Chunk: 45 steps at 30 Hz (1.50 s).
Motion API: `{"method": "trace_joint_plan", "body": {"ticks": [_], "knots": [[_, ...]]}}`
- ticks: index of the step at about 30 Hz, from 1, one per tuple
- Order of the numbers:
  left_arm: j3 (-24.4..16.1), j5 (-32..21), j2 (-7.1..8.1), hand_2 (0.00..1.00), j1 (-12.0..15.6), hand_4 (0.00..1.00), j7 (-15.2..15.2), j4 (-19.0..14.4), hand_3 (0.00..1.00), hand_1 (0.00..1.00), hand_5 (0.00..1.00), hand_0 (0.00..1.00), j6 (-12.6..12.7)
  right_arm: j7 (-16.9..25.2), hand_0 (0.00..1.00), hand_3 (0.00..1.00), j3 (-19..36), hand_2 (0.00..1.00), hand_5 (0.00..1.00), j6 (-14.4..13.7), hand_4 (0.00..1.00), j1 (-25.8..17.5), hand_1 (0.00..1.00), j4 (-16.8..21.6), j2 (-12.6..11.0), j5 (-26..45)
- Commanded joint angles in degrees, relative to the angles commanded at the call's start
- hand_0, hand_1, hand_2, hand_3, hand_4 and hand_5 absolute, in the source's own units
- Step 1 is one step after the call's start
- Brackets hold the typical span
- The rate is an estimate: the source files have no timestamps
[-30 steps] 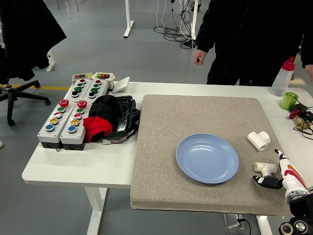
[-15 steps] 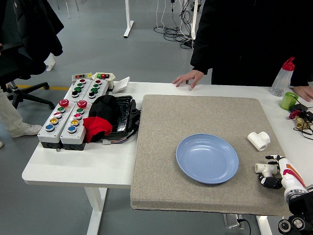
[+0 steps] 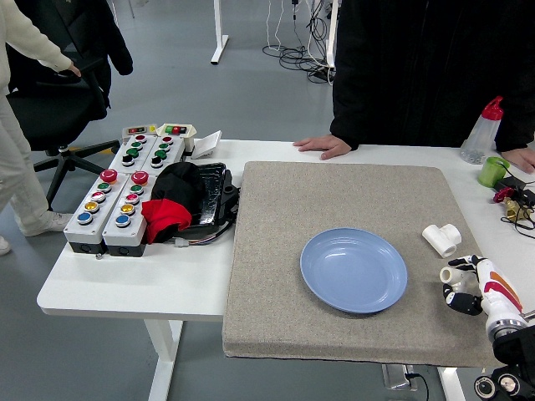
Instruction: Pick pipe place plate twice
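Head view: a white desk (image 3: pixel 167 280) is covered on its right by a grey mat (image 3: pixel 318 217), on which one blue plate (image 3: pixel 354 270) lies empty. At the far side a person in black is seen, with one hand (image 3: pixel 324 147) laid flat on the desk edge; a second earlier it hung above the desk. Several button boxes (image 3: pixel 113 209) stand at the left beside a black and red cloth (image 3: pixel 171 200). Two white pipe fittings are counted: one pipe (image 3: pixel 441 239) rests on the mat right of the plate, the other pipe (image 3: pixel 452 275) is pinched in the curled fingers of the right hand (image 3: pixel 468 284), closed further than half a second ago. No writing can be read. The left hand is not visible.
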Motion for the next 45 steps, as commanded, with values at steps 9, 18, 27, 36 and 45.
{"method": "trace_joint_plan", "body": {"ticks": [9, 18, 27, 36, 45], "knots": [[0.1, 0.0, 0.09, 0.738, 0.4, 0.526, 0.0, 0.0, 0.670, 0.700, 0.998, 0.689, -0.1, -0.6, 0.381, 0.593, -3.3, 0.511, 0.046, 0.6, 0.515, 2.8, 0.476, 4.7, -0.2, -0.8], [1.1, -1.3, 0.25, 0.737, 0.3, 0.526, 0.1, -0.1, 0.669, 0.698, 0.998, 0.690, 0.1, -0.1, 0.407, 0.596, -10.1, 0.510, 0.048, 3.7, 0.531, 9.0, 0.484, 4.7, 5.0, -1.0], [2.4, -3.1, 0.36, 0.734, 0.2, 0.526, -0.1, -0.3, 0.666, 0.696, 0.998, 0.689, 0.6, 0.0, 0.998, 0.998, -13.7, 0.998, 0.345, 9.6, 0.826, 13.1, 0.923, -5.3, 9.4, 0.9], [2.3, -3.2, 0.40, 0.735, 0.0, 0.526, -0.3, -0.2, 0.665, 0.694, 0.998, 0.689, 0.8, 6.7, 0.998, 0.998, -10.7, 0.998, 0.375, 9.8, 0.888, 13.7, 0.983, -4.3, 9.3, 5.6], [1.8, -2.6, 0.34, 0.733, 0.0, 0.526, -0.3, -0.1, 0.664, 0.693, 0.998, 0.687, 0.9, 8.2, 0.998, 0.998, -6.8, 0.998, 0.411, 5.4, 0.888, 13.9, 0.961, -2.6, 7.3, 6.5]]}}
